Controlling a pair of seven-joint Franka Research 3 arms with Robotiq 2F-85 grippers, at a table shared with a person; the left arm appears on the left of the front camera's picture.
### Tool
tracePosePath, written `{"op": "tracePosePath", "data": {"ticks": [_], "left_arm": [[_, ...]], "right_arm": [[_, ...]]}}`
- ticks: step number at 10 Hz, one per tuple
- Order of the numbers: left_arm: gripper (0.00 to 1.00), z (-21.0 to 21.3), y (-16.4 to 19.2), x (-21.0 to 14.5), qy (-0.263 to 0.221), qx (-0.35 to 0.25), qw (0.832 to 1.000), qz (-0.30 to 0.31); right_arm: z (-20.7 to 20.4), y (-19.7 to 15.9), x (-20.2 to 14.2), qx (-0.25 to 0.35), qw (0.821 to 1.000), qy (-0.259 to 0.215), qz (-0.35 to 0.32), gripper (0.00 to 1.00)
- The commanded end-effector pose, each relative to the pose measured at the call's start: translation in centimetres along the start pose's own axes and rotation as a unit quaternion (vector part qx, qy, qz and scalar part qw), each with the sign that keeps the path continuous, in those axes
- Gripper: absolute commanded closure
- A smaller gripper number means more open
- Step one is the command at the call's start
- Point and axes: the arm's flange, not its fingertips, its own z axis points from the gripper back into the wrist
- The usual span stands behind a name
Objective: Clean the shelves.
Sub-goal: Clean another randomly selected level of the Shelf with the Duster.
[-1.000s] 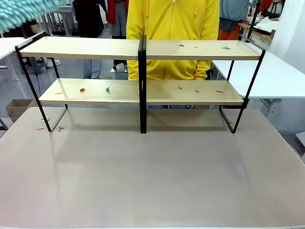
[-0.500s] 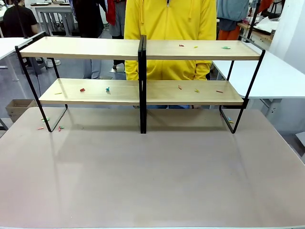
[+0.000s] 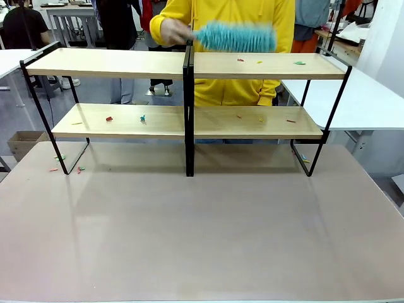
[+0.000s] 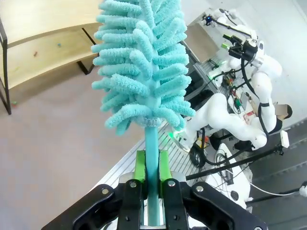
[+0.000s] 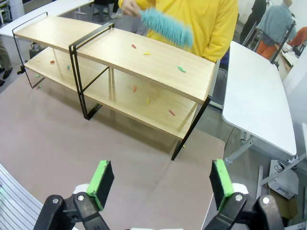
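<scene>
The shelves (image 3: 126,63) stand across the far half of the tabletop, with small coloured scraps (image 3: 298,62) on their wooden boards. A person in yellow behind them holds a teal duster (image 3: 237,38) in one hand (image 3: 172,30), just above the upper right board; the duster (image 5: 165,26) and shelves (image 5: 158,57) also appear in the right wrist view. My left gripper (image 4: 151,165) is shut on the handle of a second teal duster (image 4: 139,67), off to the side of the shelves (image 4: 43,52). My right gripper (image 5: 160,179) hangs open above the tabletop, empty.
A few scraps (image 3: 63,164) lie on the grey-brown tabletop (image 3: 202,233) by the rack's left leg, and more by the right leg (image 3: 304,158). A white table (image 3: 366,101) stands at the right, and a cardboard box (image 3: 19,142) sits on the floor at the left.
The person's hand has brought a teal duster in over the upper right board. A teal duster seen at the picture's top left one second ago has left the front view.
</scene>
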Motion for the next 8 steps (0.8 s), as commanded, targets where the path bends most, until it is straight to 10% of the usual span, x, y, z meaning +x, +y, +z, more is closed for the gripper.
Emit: {"op": "tracePosePath", "data": {"ticks": [1, 5, 8], "left_arm": [[0.88, 0.1, -0.2, 0.1, -0.007, -0.008, 1.0, -0.014], [0.88, -2.7, -1.3, 2.4, 0.025, 0.006, 1.0, 0.007], [0.88, -12.3, -5.6, 4.4, 0.191, 0.02, 0.98, -0.045]], "right_arm": [[0.0, -0.1, 0.0, 0.004, 1.0, -0.002, -0.002, 0.0], [0.0, -0.1, 0.0, 0.004, 1.0, -0.002, -0.002, 0.0], [0.0, -0.1, 0.0, 0.004, 1.0, -0.002, -0.002, 0.0]]}}
